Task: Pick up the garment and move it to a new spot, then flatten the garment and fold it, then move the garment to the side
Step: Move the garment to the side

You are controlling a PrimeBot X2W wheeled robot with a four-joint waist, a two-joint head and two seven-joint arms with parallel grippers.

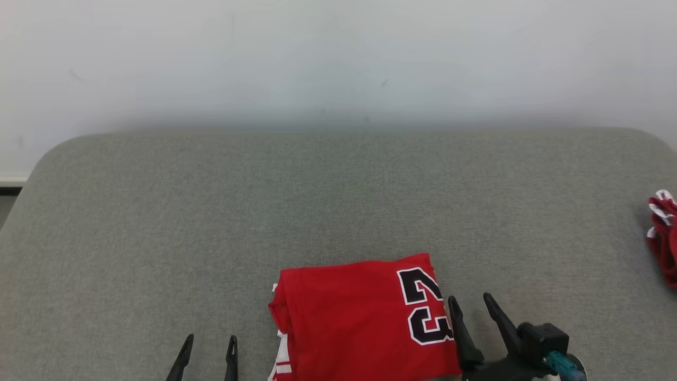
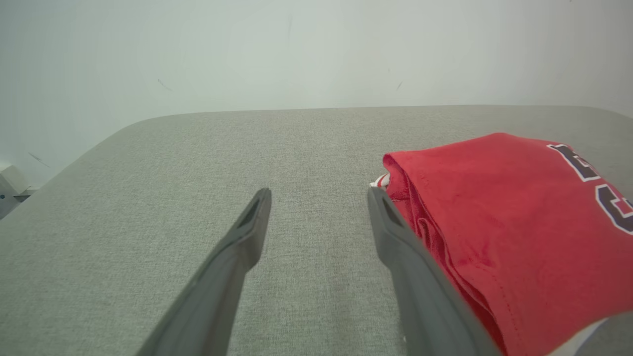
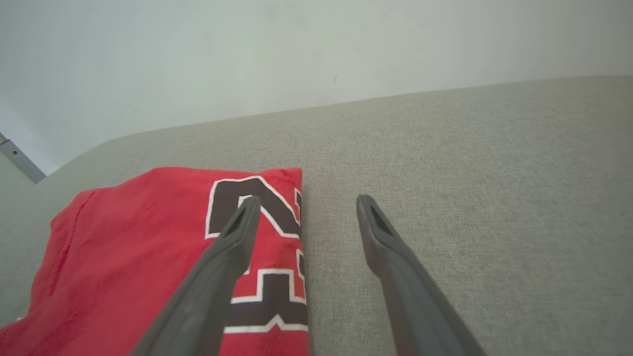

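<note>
1. Wall [image 1: 338, 53]: pale and plain behind the far edge. A few faint marks, too small to identify.

2. Counter [image 1: 338, 201]: grey cloth-covered top with rounded far corners. Its near edge is cut off at the bottom of the head view.

3. Red jersey [image 1: 354, 317]: the task's garment. It lies at the near edge, about mid-width, folded into a compact rectangle with a black-and-white "23" [image 1: 426, 307] along its right side. Stacked layers and white trim show at its left fold. The fold looks complete, so the remaining step is probably the move to the side. Its nearest portion runs out of the head view.

4. Second red-and-white cloth [image 1: 664, 238]: bunched at the counter's right edge and partly cut off, so its type cannot be told. It likely marks the set-aside spot.

5. Right gripper [image 1: 469, 299]: jaws wide, holding nothing, at the jersey's right edge. In the right wrist view one finger crosses over the printed number. Whether it touches the fabric cannot be told.

6. Left gripper [image 1: 211, 338]: jaws wide, empty, just beside the jersey's left fold, with only its fingertips in the head view. The two grippers flank the garment, seemingly placed to take both ends.
</note>
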